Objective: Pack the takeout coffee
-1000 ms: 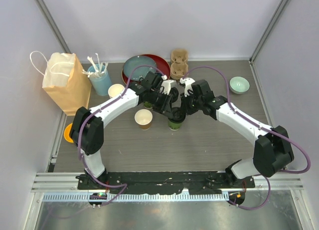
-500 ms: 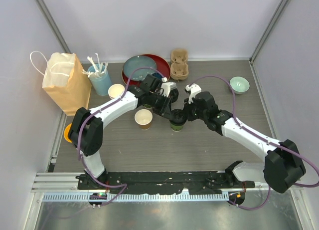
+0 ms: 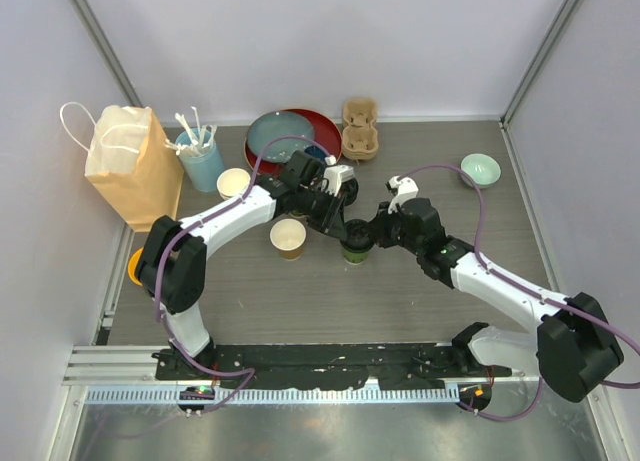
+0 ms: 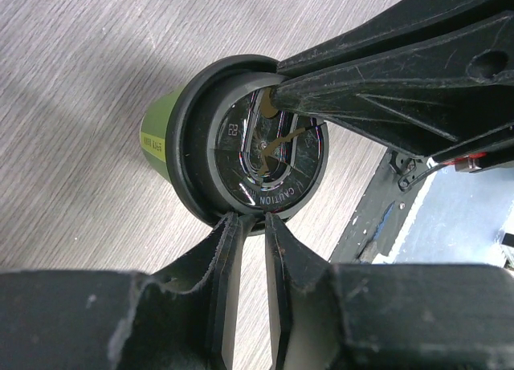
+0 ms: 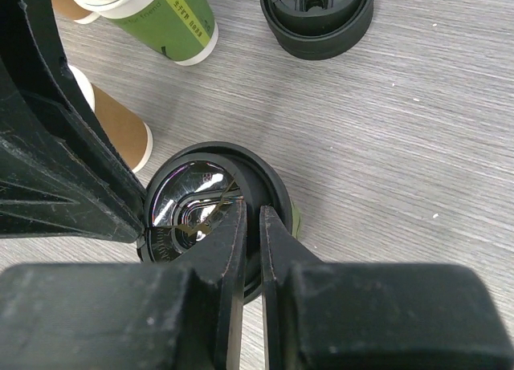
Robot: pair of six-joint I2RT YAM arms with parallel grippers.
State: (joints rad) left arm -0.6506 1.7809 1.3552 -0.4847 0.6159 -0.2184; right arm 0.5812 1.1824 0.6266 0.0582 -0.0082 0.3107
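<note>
The green-sided cup (image 3: 352,251) stands mid-table with a black lid (image 4: 253,149) on it. My left gripper (image 3: 338,227) reaches it from the far left. Its jaws (image 4: 247,219) are nearly closed, pinching the lid's rim. My right gripper (image 3: 368,237) comes from the right, its jaws (image 5: 250,216) closed astride the raised rim of the same lid (image 5: 205,213). The brown-sided cup (image 3: 288,238) stands open just to the left and also shows in the right wrist view (image 5: 120,129). A second black lid (image 5: 317,9) lies upside down on the table behind.
A paper bag (image 3: 130,166) stands at far left beside a light-blue cup of stirrers (image 3: 200,159). Plates (image 3: 285,133) and cardboard cup carriers (image 3: 360,128) are at the back. A green bowl (image 3: 480,169) sits far right. A stack of green cups (image 5: 165,17) is near.
My right arm has swung lower and to the right, its gripper staying at the green cup's lid. My left gripper has hardly moved.
</note>
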